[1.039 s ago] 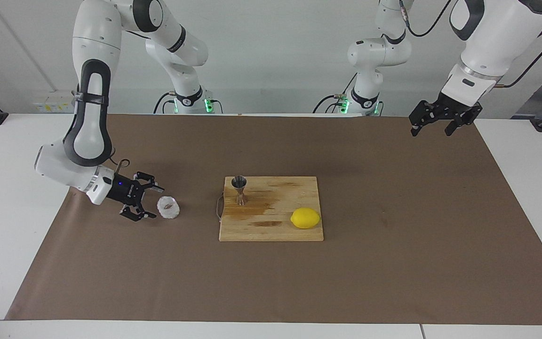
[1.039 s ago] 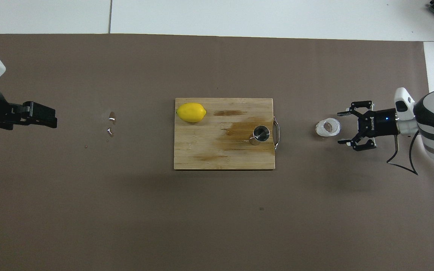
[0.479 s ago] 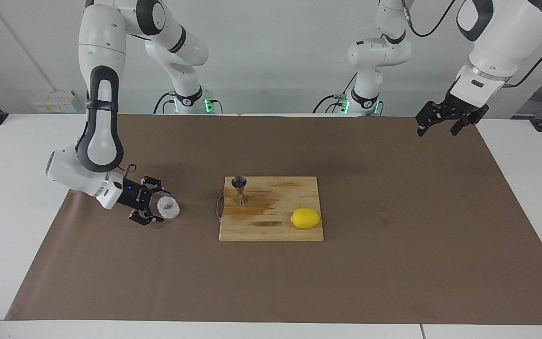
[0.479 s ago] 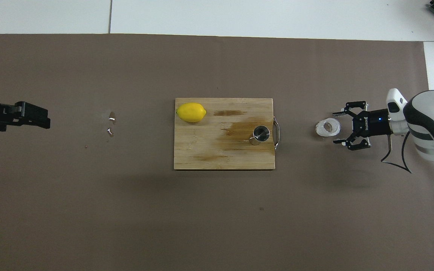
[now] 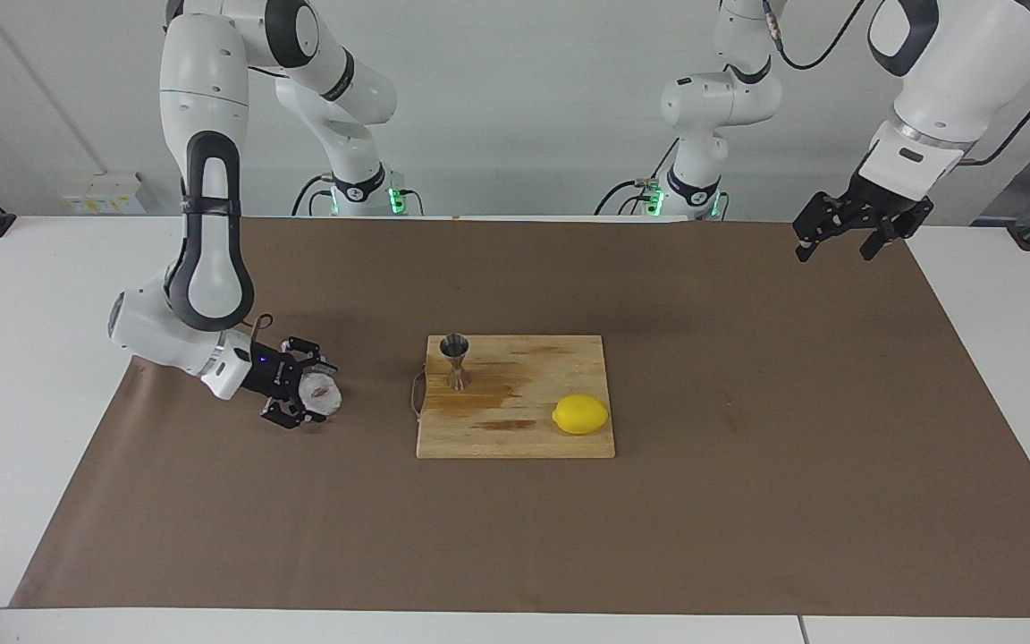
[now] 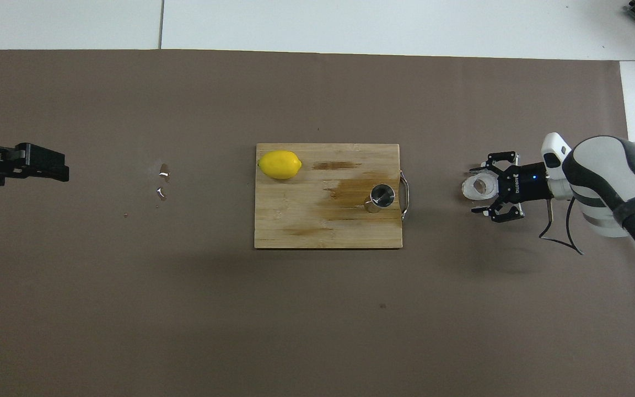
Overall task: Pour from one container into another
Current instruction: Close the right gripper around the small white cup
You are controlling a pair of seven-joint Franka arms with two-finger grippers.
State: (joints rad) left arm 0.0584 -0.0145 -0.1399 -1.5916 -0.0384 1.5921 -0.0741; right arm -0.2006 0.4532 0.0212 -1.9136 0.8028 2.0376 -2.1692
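Observation:
The knobbly clear glass cup (image 5: 322,394) (image 6: 480,187) stands on the brown paper toward the right arm's end of the table. My right gripper (image 5: 309,394) (image 6: 477,188) lies low and sideways at it, open, one finger on each side of the cup. No grip shows. The steel jigger (image 5: 455,359) (image 6: 381,197) stands upright on the wooden board (image 5: 524,440) (image 6: 317,231), near the middle of the side nearest the cup. My left gripper (image 5: 837,240) (image 6: 47,163) hangs open and holds nothing, high over the paper's edge at the left arm's end, where that arm waits.
A yellow lemon (image 5: 580,414) (image 6: 279,165) lies on the board's corner farthest from the jigger. The board has a wire handle (image 6: 404,187) on the side toward the cup. A few water drops (image 6: 163,172) glisten on the paper toward the left arm's end.
My right gripper has slid toward the cup, so its open fingers now flank it. The left gripper has drifted a little outward toward its own end of the table.

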